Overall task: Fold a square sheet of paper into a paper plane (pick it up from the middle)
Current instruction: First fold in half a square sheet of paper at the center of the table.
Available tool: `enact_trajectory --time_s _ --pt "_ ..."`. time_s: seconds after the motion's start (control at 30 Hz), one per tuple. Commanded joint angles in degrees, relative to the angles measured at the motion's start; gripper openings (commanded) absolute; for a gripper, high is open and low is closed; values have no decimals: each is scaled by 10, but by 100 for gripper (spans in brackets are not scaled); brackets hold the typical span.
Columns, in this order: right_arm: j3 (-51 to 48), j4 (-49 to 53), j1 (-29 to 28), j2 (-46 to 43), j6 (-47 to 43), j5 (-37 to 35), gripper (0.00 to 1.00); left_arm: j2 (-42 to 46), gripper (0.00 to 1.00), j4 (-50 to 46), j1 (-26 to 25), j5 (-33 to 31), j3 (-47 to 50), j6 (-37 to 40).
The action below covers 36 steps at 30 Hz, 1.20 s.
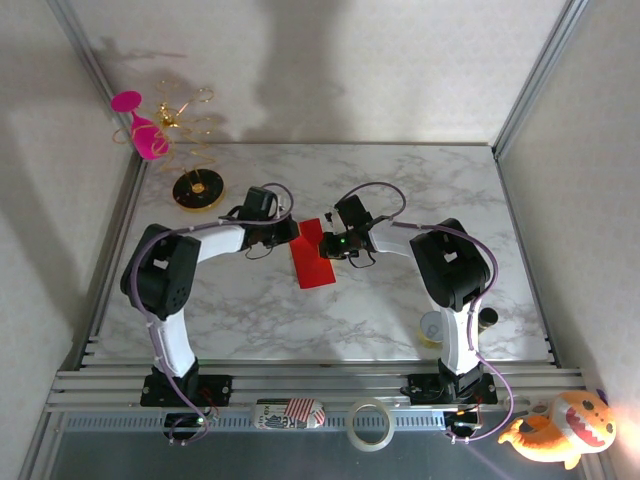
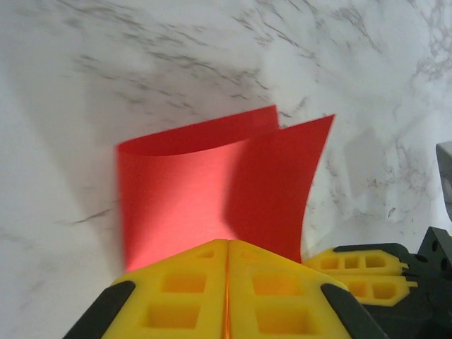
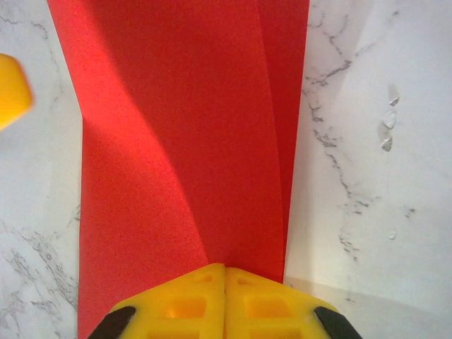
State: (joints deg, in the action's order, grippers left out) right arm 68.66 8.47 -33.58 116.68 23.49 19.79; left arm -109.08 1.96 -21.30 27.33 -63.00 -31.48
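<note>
The square sheet of paper [image 1: 312,256] is bright red and lies mid-table, bent over on itself into two loose layers. My left gripper [image 1: 291,232] is shut but empty by its left edge; in the left wrist view the sheet [image 2: 191,191] curls up beyond the closed yellow jaws of the left gripper [image 2: 227,244]. My right gripper [image 1: 336,243] is shut on the opposite edge. In the right wrist view the sheet [image 3: 183,141] stretches away from the right gripper [image 3: 224,268], with a second layer showing along its right side. The right gripper's fingers [image 2: 357,272] show beside the left jaws.
A pink wine glass [image 1: 143,130] and a gold wire stand on a black disc [image 1: 197,190] sit at the back left. A small cup [image 1: 432,328] stands by the right arm's base. A tape roll [image 1: 369,424] and a plush toy [image 1: 560,428] lie below the table's front edge.
</note>
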Motion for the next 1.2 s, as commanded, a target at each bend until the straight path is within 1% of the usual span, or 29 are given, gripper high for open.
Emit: enact_trajectory --time_s 0.0,0.1,0.27,0.33,0.43,0.53,0.63,0.77,0.87,0.97,1.07,1.17 --pt "-48 133 15 88 -16 -161 8 -34 8 8 -1 3 -26 -10" --pt "-50 135 14 87 -18 -162 8 -50 8 4 4 -3 -39 -7" --pt "-55 136 14 87 -21 -168 8 -79 8 -4 30 -18 -33 5" --pt "-58 136 14 85 -23 -171 8 -87 8 -27 42 -44 -35 20" --pt "-62 133 14 81 -29 -171 8 -91 8 -60 65 -101 -36 33" --pt "-61 133 14 81 -38 -172 8 -77 8 -71 83 -130 -36 34" --pt "-58 139 15 82 -52 -175 8 -50 8 -72 88 -130 -43 37" --pt "-52 146 14 83 -67 -180 8 -21 8 -78 87 -113 -57 40" --pt "-48 148 14 82 -75 -182 8 2 9 -68 81 -84 -52 36" --pt "-48 148 14 83 -78 -180 8 18 9 -45 64 -47 -44 27" --pt "-48 151 14 85 -82 -180 8 11 9 -30 45 -29 -44 15" --pt "-47 149 14 86 -84 -180 8 -19 9 -33 31 -30 -60 13"
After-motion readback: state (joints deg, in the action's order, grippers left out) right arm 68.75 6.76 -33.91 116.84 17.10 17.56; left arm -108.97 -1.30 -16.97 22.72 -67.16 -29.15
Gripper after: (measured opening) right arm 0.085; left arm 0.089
